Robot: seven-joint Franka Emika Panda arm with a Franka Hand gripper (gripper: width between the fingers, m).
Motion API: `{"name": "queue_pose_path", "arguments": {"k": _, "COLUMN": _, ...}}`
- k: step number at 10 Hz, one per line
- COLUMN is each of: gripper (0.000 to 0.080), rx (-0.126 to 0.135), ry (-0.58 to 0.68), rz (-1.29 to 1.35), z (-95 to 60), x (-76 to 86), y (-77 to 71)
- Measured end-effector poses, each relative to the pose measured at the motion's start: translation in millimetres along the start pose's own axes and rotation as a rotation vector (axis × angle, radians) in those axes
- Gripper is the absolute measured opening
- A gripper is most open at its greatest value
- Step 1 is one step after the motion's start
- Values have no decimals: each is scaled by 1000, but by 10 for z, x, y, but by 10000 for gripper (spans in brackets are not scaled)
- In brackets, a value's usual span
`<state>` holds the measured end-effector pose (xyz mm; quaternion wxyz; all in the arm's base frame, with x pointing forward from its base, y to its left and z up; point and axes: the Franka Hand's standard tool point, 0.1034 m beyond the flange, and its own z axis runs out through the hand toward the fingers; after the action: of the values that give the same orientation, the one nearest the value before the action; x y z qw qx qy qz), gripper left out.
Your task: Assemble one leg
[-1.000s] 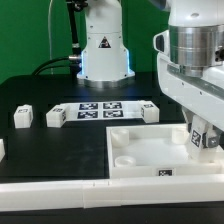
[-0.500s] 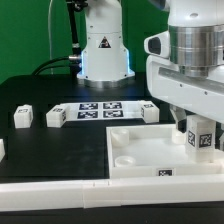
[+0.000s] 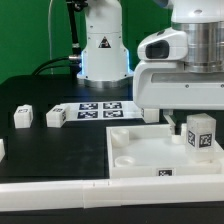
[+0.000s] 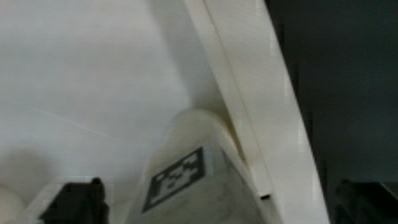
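Note:
A leg (image 3: pixel 201 133), a small white block with a marker tag on its face, stands upright at the corner of the large white tabletop (image 3: pixel 140 150) on the exterior view's right. My gripper (image 3: pixel 190 112) hangs just above it, open, one dark finger (image 3: pixel 171 122) showing beside the leg. In the wrist view the leg (image 4: pixel 192 172) stands between my two fingertips (image 4: pixel 75 200), with a gap on each side, and my gripper (image 4: pixel 217 206) holds nothing.
Three more legs lie on the black mat: two (image 3: pixel 24 117) (image 3: pixel 56 117) on the exterior view's left, one (image 3: pixel 150 112) behind the tabletop. The marker board (image 3: pixel 98 108) lies before the robot base (image 3: pixel 101 50). A white piece (image 3: pixel 2 148) shows at the left edge.
My gripper has let go of the leg. The leg stays standing at the tabletop's corner.

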<state>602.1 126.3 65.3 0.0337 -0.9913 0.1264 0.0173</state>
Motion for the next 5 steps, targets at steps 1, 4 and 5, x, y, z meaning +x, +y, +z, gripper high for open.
{"name": "queue_pose_path", "arguments": {"k": 1, "gripper": 649, "rx": 0, "ry": -1, "rz": -83, "z": 3, "x": 12, "y": 21}}
{"name": "queue_pose_path", "arguments": {"k": 4, "gripper": 649, "rx": -12, "ry": 2, "rz": -391, "z": -4, "x": 45, "y": 76}}
{"name": "queue_pose_path", "arguments": {"k": 5, "gripper": 649, "rx": -12, "ry": 2, "rz": -396, "z": -3, "x": 45, "y": 76}}
